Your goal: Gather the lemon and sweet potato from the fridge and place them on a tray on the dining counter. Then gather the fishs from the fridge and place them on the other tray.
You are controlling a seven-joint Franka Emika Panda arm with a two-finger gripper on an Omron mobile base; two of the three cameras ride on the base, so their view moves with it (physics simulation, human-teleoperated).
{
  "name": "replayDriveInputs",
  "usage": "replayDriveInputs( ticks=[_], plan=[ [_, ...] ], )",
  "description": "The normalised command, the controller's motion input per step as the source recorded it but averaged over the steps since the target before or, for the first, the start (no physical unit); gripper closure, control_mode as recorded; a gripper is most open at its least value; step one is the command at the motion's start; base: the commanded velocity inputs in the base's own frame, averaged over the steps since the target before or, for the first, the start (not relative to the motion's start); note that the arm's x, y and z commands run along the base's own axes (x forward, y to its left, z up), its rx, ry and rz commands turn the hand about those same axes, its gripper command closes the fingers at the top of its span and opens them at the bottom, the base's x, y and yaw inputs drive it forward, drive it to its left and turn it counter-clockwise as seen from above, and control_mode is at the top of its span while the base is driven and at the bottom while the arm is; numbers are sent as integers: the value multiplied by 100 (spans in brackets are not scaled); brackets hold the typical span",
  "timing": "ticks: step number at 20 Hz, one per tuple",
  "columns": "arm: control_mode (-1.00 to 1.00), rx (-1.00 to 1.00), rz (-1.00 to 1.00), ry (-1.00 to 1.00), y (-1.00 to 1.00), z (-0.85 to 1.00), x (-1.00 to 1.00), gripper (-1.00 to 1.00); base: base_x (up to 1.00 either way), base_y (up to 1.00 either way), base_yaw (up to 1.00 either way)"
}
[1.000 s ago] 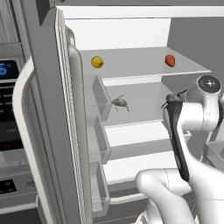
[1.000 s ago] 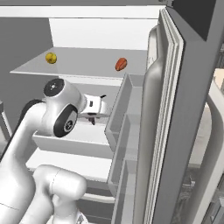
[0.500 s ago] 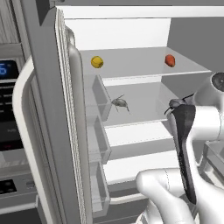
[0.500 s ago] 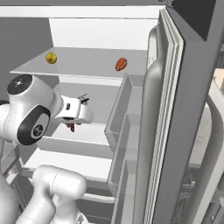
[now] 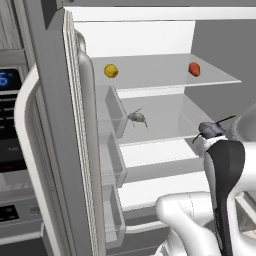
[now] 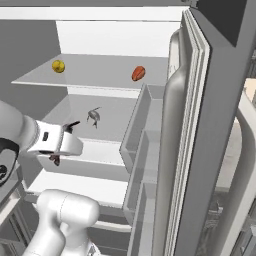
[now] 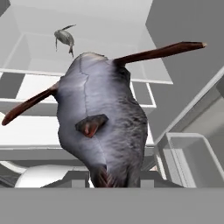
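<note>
Fridge (image 5: 150, 75): one fish (image 7: 103, 127), one lemon (image 5: 111, 70)

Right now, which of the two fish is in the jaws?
The big grey fish filling the hand view, clamped at the gripper outside the fridge. The other fish lies untouched on the middle shelf.

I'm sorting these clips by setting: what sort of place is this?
Most likely a kitchen, seen at an open fridge: white shelves hold a lemon, a sweet potato and a fish, with door bins alongside.

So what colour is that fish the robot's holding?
Mottled grey fish with reddish-brown fins, clearest in the hand view.
</note>
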Motion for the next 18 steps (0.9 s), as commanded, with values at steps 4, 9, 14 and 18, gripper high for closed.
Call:
replayDriveInputs(
  ticks=[4,9,14,18],
  plan=[
    [-100,0,0,0,0,0,-5,100,0,0,0],
    [-100,0,0,-1,0,0,-2,100,0,0,0],
    [100,0,0,-2,0,0,-5,100,-29,0,-3],
    [100,0,0,0,0,0,0,100,-68,12,-22]
  ],
)
